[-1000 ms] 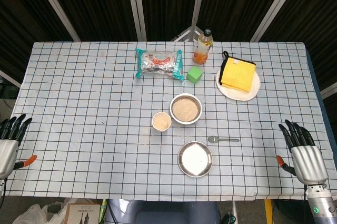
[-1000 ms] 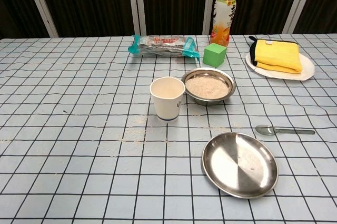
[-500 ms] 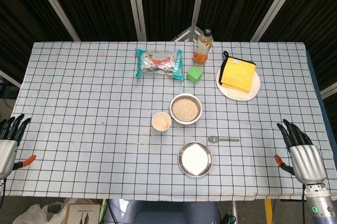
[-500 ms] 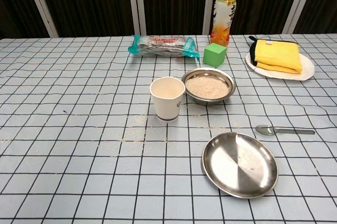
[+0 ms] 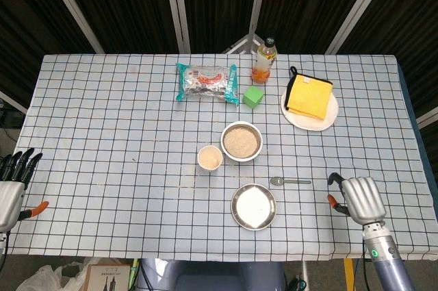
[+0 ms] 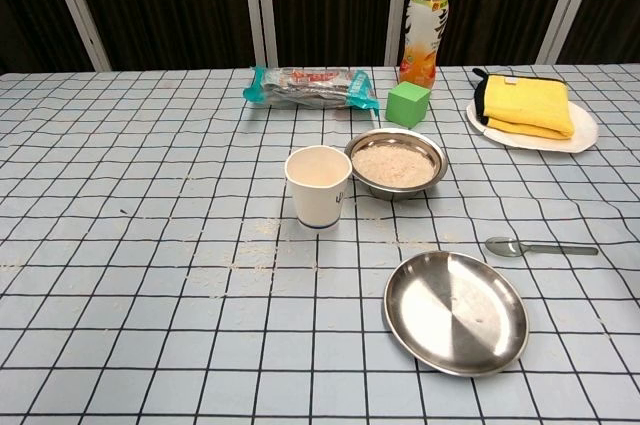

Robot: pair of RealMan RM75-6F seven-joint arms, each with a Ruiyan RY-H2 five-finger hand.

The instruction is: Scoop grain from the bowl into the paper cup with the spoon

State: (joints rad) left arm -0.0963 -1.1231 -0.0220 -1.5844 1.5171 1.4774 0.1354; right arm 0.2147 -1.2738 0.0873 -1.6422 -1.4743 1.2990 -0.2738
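Observation:
A metal bowl (image 5: 224,142) (image 6: 395,191) full of pale grain sits mid-table. Just left of it and nearer to me stands the paper cup (image 5: 210,158) (image 6: 318,185), upright. The metal spoon (image 5: 289,181) (image 6: 540,247) lies flat on the cloth to the right, its bowl end pointing left. My right hand (image 5: 359,197) hovers over the table right of the spoon's handle, apart from it and holding nothing; I see its back, and the fingers are mostly hidden. My left hand (image 5: 10,185) hangs at the table's left edge with fingers spread. Neither hand shows in the chest view.
An empty metal plate (image 5: 253,206) (image 6: 455,310) lies near the front edge, below the spoon. At the back are a snack packet (image 5: 207,81), a green block (image 5: 253,96), a drink bottle (image 5: 263,60), and a yellow cloth on a white plate (image 5: 328,118). Spilled grains dot the cloth by the cup.
My right hand has swung left from the table's right edge toward the spoon and curled its fingers. The left hand and all objects stay put.

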